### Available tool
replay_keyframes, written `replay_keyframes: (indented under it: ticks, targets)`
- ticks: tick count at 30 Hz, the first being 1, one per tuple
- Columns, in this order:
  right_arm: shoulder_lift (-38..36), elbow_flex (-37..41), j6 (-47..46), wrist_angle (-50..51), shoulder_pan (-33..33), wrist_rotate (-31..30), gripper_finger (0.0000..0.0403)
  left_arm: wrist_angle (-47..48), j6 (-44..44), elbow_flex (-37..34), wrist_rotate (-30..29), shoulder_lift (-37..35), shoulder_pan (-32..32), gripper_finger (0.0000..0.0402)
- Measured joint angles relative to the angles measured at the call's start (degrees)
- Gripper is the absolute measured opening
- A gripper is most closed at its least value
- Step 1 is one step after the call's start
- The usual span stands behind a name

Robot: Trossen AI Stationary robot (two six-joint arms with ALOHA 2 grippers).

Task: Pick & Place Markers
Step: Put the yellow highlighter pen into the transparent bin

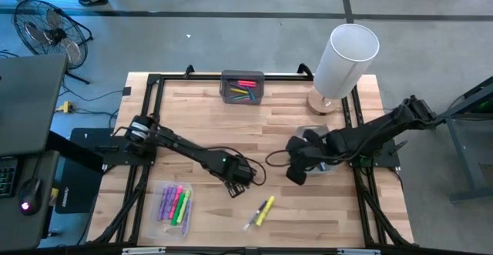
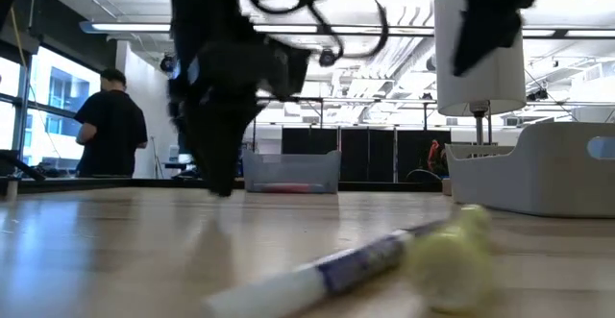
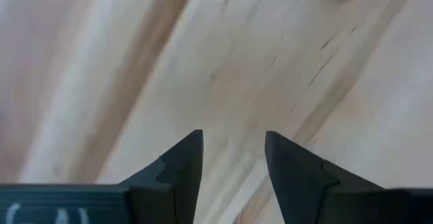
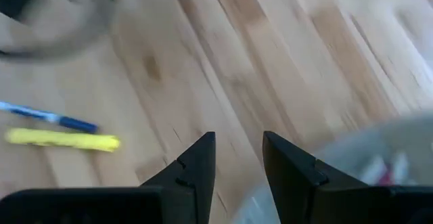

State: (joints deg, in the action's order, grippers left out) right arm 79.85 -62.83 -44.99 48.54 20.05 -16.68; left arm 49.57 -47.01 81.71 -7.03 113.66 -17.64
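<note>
Two markers lie loose on the wood near the near edge: a yellow marker (image 1: 266, 209) (image 4: 64, 140) and a white-and-blue one (image 1: 252, 222) (image 4: 51, 117). My left gripper (image 1: 233, 189) (image 3: 233, 137) hangs open just above bare wood, to the left of and farther back than the pair. My right gripper (image 1: 295, 176) (image 4: 239, 137) is open and empty, over the wood beside a pale tray (image 4: 379, 163) that shows markers inside. More markers lie in a clear tray (image 1: 176, 203) and a grey tray (image 1: 243, 87).
A white cylinder (image 1: 344, 58) on a wooden base stands at the far right corner. A black frame (image 1: 146, 101) runs along the table's edges. Cable (image 1: 258, 170) loops by my left gripper. Bare wood spreads across the middle. A person (image 2: 110, 121) stands beyond the table.
</note>
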Motion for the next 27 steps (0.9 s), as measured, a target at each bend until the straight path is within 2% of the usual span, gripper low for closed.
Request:
replay_keyframes:
  ticks: [4, 7, 9, 14, 17, 20, 24, 27]
  targets:
    - [0.00, 0.00, -10.98, 8.33, 3.95, 0.60, 0.0091, 0.70, 5.17, -2.63, -1.33, -3.30, 0.05, 0.0145]
    - [0.00, 0.00, -20.28, 10.46, 8.96, 1.79, 0.0046, -1.02, 6.92, -7.48, -1.59, -7.04, 0.81, 0.0118]
    - [0.37, 0.00, -25.97, 9.54, 12.55, 3.26, 0.0014, -1.12, 7.48, -12.40, -1.99, -10.61, 1.57, 0.0090]
    - [4.44, 0.00, -41.27, 2.13, 22.04, 8.52, 0.0004, -8.38, 7.77, -24.40, -1.22, -22.60, 3.49, 0.0009]
    - [10.49, -0.57, -50.92, -7.16, 27.01, 12.70, 0.0002, -12.70, 7.81, -29.10, -1.44, -29.37, 3.55, 0.0016]
    - [19.38, -4.38, -57.73, -13.94, 30.02, 15.91, 0.0001, -12.52, 8.41, -31.20, -1.83, -34.42, 3.37, 0.0017]
    - [31.02, -12.51, -61.07, -13.09, 29.45, 17.55, 0.0001, -12.81, 11.80, -31.51, -1.22, -38.75, 3.35, 0.0002]
    - [36.76, -17.28, -62.46, -12.18, 27.79, 15.62, 0.0000, -13.55, 14.34, -31.29, -1.21, -40.74, 3.37, 0.0004]
